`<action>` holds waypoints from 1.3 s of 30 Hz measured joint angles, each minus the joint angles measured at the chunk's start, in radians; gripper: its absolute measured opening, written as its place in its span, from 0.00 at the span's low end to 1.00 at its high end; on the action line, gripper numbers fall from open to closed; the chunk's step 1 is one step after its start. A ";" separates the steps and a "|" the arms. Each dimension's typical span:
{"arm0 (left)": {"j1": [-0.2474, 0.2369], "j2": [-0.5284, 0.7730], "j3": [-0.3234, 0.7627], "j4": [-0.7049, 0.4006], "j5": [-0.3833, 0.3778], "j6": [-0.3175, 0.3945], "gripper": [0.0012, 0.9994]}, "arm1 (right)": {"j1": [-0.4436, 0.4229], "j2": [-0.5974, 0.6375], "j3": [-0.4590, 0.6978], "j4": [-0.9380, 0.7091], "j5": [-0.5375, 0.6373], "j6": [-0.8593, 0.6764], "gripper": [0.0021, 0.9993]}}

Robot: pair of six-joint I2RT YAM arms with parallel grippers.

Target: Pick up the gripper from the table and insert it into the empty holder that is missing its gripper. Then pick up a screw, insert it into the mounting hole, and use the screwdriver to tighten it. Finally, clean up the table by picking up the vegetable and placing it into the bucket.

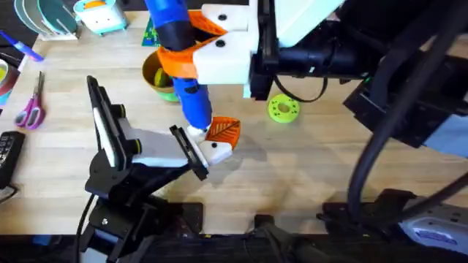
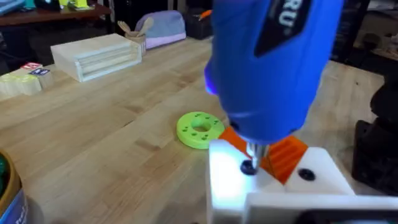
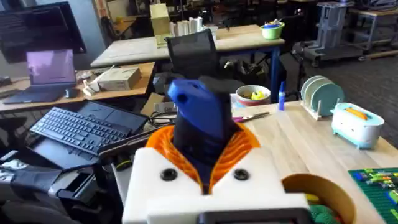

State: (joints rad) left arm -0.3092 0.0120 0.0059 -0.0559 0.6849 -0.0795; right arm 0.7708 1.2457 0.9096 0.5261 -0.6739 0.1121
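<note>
My right gripper [image 1: 186, 55] [image 3: 205, 155], white with orange pads, is shut on the blue screwdriver [image 1: 191, 88] [image 2: 273, 68] [image 3: 199, 118], which it holds upright. The bit [image 2: 254, 151] rests on a dark screw [image 2: 249, 167] in the white holder [image 1: 216, 151] [image 2: 311, 180] at the end of my left arm. The orange ribbed gripper [image 1: 224, 131] [image 2: 287, 155] sits in that holder. My left gripper [image 1: 219, 140] [image 2: 277, 165] hovers just above the table [image 1: 307, 175]. The yellow-rimmed bucket [image 1: 155, 75] [image 3: 311, 186] stands behind the screwdriver, with something green inside.
A lime-green disc [image 1: 283, 108] [image 2: 200, 129] lies right of the holder. Purple scissors [image 1: 31, 109] and a black keyboard [image 1: 7, 153] are at the left edge. A dish rack [image 1: 47, 18] stands at the back left. A wooden box [image 2: 99, 56] sits farther off.
</note>
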 joint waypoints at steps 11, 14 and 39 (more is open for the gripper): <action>0.000 0.000 0.000 0.000 0.000 0.000 0.01 | 0.000 0.000 0.000 0.049 0.000 -0.001 0.02; 0.000 0.000 0.000 0.000 0.000 0.000 0.01 | 0.000 0.000 0.000 0.039 0.000 -0.001 0.02; 0.000 0.000 0.000 0.000 0.000 0.000 0.01 | -0.039 0.000 0.000 -0.006 0.000 -0.008 0.02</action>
State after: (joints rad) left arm -0.3092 0.0120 0.0059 -0.0559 0.6846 -0.0795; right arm 0.7319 1.2457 0.9096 0.5198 -0.6743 0.1045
